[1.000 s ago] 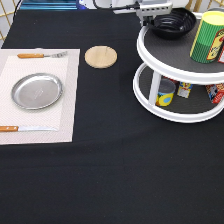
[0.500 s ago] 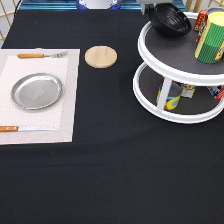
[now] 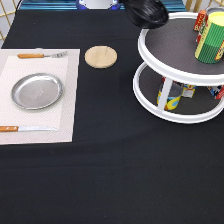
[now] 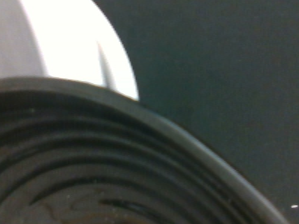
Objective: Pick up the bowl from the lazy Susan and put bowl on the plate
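Observation:
The glossy black bowl (image 3: pixel 146 12) hangs tilted at the exterior view's top edge, just off the upper-left rim of the lazy Susan (image 3: pixel 150 50), apart from its top tray. Up close in the wrist view, the bowl's ribbed inside (image 4: pixel 78 165) fills the frame beside the lazy Susan's white rim (image 4: pixel 63 45). The silver plate (image 3: pixel 36 91) lies empty on a pale placemat at the exterior view's left. The gripper is above the exterior view's top edge and does not show.
A round wooden coaster (image 3: pixel 100 56) lies between placemat (image 3: pixel 67 120) and turntable. A fork (image 3: pixel 40 55) and a knife (image 3: pixel 25 129) flank the plate. A green-yellow can (image 3: pixel 212 37) stands on the top tier, and another can and some boxes on the lower tier.
The bowl has risen off the lazy Susan's top tier and shifted toward the exterior view's upper left. The gripper, visible one second ago beside the bowl, has left the picture.

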Robot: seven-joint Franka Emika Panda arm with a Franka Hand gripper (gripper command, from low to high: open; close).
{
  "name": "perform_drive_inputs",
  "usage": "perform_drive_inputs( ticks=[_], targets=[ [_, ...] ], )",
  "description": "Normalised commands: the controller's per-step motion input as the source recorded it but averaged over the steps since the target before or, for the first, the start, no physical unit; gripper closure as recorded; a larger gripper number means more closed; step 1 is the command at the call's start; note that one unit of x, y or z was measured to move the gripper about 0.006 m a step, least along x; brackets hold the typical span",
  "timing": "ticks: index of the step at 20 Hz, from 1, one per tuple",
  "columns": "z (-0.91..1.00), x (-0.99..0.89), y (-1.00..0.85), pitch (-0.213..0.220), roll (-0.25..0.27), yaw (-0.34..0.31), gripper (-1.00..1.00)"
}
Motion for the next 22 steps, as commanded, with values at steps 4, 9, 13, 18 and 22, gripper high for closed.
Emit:
perform_drive_inputs(
  ticks=[4,9,13,18,22],
  targets=[
    [-0.03,0.17,-1.00,-0.042,0.000,0.000,1.00],
    [-0.04,0.15,-1.00,-0.039,0.000,0.000,1.00],
    [-0.03,0.12,-1.00,-0.034,0.000,0.000,1.00],
    [-0.06,0.14,-1.00,-0.048,0.000,0.000,1.00],
    [-0.22,0.16,-0.95,-0.095,0.000,-0.026,1.00]
  ],
)
